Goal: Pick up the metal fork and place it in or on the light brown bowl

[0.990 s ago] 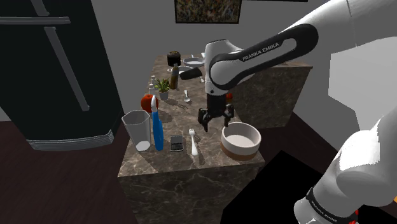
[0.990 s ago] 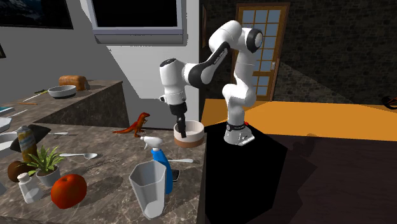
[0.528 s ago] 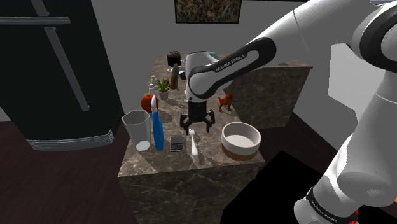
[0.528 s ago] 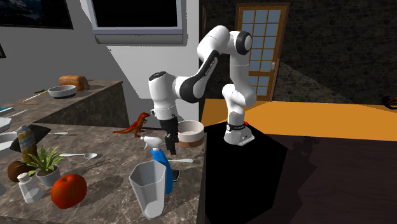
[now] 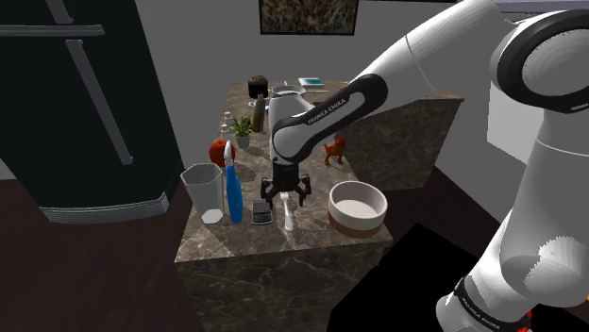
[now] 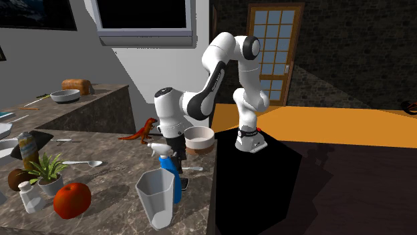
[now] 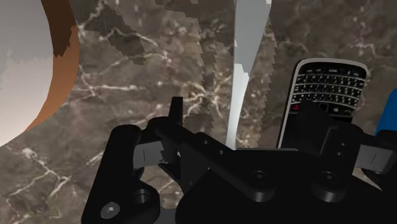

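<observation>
A light grey fork (image 5: pixel 288 222) lies on the dark marble counter (image 5: pixel 316 238), its handle toward the front edge. My gripper (image 5: pixel 283 198) hangs open just above it. In the wrist view the fork's handle (image 7: pixel 240 95) runs between the two fingers of the gripper (image 7: pixel 242 114) and neither finger touches it. The bowl (image 5: pixel 358 209), white inside with a brown band at its foot, stands to the shoulder view's right of the fork. The same bowl (image 6: pixel 199 139) sits near the counter's corner in the second exterior view.
A black phone (image 5: pixel 261 212) lies close beside the fork, with a blue spray bottle (image 5: pixel 232 193) and a clear jug (image 5: pixel 203 191) past it. Farther back stand a red apple (image 5: pixel 219 151), a potted plant (image 5: pixel 242 127) and an orange toy dinosaur (image 5: pixel 332 151).
My gripper has swung from beside the bowl toward the shoulder view's left and sunk lower, ending over the fork. It has stayed open. Nothing on the counter has moved.
</observation>
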`<state>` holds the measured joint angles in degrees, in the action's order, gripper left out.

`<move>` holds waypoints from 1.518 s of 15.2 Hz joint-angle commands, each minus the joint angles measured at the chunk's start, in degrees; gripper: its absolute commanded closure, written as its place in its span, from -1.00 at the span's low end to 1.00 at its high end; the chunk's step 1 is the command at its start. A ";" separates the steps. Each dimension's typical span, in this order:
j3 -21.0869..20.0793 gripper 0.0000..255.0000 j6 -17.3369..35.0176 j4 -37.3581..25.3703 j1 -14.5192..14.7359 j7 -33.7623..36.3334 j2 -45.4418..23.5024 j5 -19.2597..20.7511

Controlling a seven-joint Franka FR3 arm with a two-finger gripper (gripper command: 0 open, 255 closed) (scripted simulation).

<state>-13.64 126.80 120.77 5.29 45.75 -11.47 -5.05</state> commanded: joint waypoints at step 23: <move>-0.11 1.00 -2.31 -0.64 -0.08 0.07 1.75 -0.33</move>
<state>-13.79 125.46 120.58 5.33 45.93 -10.25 -5.31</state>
